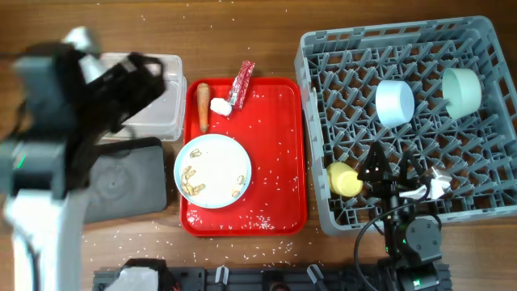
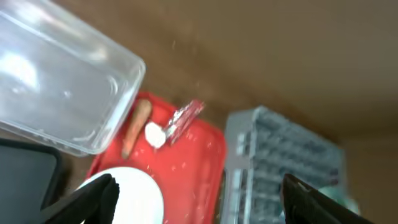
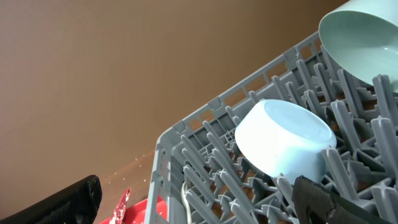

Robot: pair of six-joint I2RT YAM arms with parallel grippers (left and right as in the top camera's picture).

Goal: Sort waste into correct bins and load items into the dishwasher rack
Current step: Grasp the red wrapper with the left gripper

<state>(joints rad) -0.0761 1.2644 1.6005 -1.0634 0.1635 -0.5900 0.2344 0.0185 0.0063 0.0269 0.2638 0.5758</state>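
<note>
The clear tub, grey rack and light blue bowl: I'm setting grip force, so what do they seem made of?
Clear tub: likely thin plastic, glossy; the table shows through it and its rim glints. Grey rack: moulded plastic, matte, going by its uniform colour and pegged lattice. Light blue bowl: smooth with a soft sheen; plastic or glazed ceramic, hard to tell.

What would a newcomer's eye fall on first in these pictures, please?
The big grey dishwasher rack on the right stands out first, already holding a light blue bowl, a pale green bowl and a yellow cup. Next comes the red tray in the middle, strewn with rice grains, carrying a pale plate with food scraps, plus a carrot and a wrapper at its far edge.
</note>
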